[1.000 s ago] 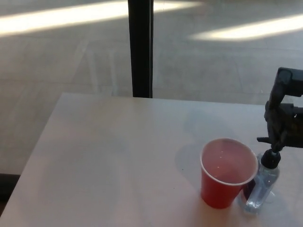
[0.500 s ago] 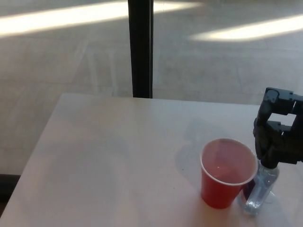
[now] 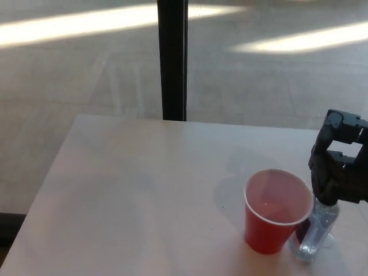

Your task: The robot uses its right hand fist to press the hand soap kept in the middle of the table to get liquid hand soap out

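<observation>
While no writing is legible:
Soap bottle [image 3: 315,234]: clear, upright on the desk [image 3: 144,190], touching the red cup [image 3: 275,210] at its right.
Right robot hand [image 3: 339,167]: fingers curled into a fist, directly atop the bottle's pump.

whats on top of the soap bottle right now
The right hand, closed into a fist, sits on the clear soap bottle, beside the red cup. It covers the pump head, so contact cannot be confirmed.
</observation>
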You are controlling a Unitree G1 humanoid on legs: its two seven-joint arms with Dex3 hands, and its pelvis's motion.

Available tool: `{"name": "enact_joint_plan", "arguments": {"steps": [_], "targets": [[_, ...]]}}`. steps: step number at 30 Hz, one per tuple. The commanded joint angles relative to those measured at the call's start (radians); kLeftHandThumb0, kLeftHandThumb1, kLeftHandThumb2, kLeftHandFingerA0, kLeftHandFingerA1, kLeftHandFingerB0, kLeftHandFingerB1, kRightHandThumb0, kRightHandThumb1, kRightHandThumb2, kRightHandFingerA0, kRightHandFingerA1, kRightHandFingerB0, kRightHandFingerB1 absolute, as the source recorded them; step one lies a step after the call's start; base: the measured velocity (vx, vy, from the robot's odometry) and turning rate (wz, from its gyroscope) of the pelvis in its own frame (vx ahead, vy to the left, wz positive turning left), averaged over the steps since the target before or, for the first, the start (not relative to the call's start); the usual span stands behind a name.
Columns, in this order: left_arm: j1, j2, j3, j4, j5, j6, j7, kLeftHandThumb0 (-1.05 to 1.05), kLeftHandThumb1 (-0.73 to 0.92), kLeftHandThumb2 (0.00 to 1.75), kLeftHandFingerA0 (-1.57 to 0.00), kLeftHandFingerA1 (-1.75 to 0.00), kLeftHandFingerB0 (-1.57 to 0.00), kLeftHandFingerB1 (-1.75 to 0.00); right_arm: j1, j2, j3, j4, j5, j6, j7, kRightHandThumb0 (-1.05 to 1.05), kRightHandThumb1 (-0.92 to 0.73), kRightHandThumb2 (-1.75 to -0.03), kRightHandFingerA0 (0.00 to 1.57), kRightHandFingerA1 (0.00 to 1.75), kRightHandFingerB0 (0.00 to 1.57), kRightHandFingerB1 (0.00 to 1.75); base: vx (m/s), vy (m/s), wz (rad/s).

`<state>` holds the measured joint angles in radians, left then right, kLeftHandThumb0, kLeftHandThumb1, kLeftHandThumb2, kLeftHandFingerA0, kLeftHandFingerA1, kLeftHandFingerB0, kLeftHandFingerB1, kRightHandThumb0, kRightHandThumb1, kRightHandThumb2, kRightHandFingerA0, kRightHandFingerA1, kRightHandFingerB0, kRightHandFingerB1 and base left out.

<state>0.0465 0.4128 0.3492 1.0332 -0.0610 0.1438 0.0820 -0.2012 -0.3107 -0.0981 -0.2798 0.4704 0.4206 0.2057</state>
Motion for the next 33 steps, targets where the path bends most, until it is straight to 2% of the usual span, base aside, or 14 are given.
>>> {"name": "enact_joint_plan", "arguments": {"steps": [1,3,5,10,13,22,23,28,30,33], "targets": [[-0.007,0.02,-0.008,0.005,0.001,0.01,0.008,-0.5,0.71,0.99,-0.69,-0.86,-0.59,-0.8,0.081,0.012,0.015,0.051,-0.022,0.064,-0.004,-0.17,-0.61,-1.17,0.98,1.75,0.77,1.58,0.0,0.0,0.0],[-0.002,0.022,-0.012,0.0,0.003,0.009,0.001,-0.5,0.74,0.95,-0.65,-0.84,-0.57,-0.79,0.087,0.017,0.016,0.046,-0.019,0.074,-0.015,-0.17,-0.61,-1.17,0.98,1.75,0.77,1.57,0.0,0.0,0.0],[-0.012,0.023,-0.006,0.031,-0.004,-0.007,0.0,-0.5,0.74,0.94,-0.68,-0.87,-0.58,-0.8,0.098,0.018,0.02,0.039,-0.01,0.086,-0.011,-0.17,-0.63,-1.14,0.98,1.75,0.77,1.6,0.0,0.0,0.0],[-0.005,0.022,-0.011,0.015,-0.001,-0.004,0.001,-0.52,0.74,0.95,-0.68,-0.86,-0.57,-0.79,0.134,0.005,0.06,0.04,-0.025,0.075,0.022,-0.16,-0.52,-1.31,0.97,1.75,0.72,1.65,0.0,0.0,0.0],[-0.008,0.023,-0.017,0.019,0.003,-0.004,0.007,-0.52,0.75,0.93,-0.69,-0.86,-0.62,-0.82,0.158,-0.026,0.095,0.04,-0.042,0.067,0.05,-0.16,-0.54,-1.28,0.98,1.75,0.71,1.64,0.0,0.0,0.0],[-0.01,0.021,-0.013,0.008,-0.007,-0.002,0.002,-0.52,0.74,0.94,-0.67,-0.86,-0.6,-0.82,0.186,-0.075,0.127,0.043,-0.045,0.078,0.053,-0.18,-0.55,-1.28,1.0,1.75,0.71,1.71,0.0,0.0,0.0],[-0.012,0.021,-0.015,0.007,-0.004,0.002,0.006,-0.53,0.72,0.98,-0.74,-0.89,-0.66,-0.84,0.188,-0.078,0.126,0.045,-0.039,0.083,0.053,-0.17,-0.57,-1.24,0.99,1.75,0.71,1.69,0.0,0.0,0.0],[-0.018,0.026,-0.022,0.002,0.004,0.003,0.007,-0.54,0.72,1.01,-0.69,-0.85,-0.63,-0.82,0.191,-0.089,0.121,0.046,-0.019,0.111,0.049,-0.19,-0.64,-1.14,0.98,1.75,0.76,1.64,0.0,0.0,0.0],[-0.02,0.027,-0.021,-0.005,0.003,0.01,0.01,-0.53,0.71,1.01,-0.71,-0.87,-0.65,-0.84,0.199,-0.092,0.125,0.052,-0.023,0.1,0.056,-0.17,-0.59,-1.22,1.01,1.75,0.73,1.7,0.0,0.0,0.0],[-0.014,0.027,-0.021,-0.034,0.001,0.026,0.011,-0.54,0.72,1.01,-0.69,-0.86,-0.63,-0.82,0.202,-0.091,0.125,0.057,-0.021,0.091,0.058,-0.17,-0.58,-1.24,1.02,1.75,0.74,1.69,0.0,0.0,0.0]]}}
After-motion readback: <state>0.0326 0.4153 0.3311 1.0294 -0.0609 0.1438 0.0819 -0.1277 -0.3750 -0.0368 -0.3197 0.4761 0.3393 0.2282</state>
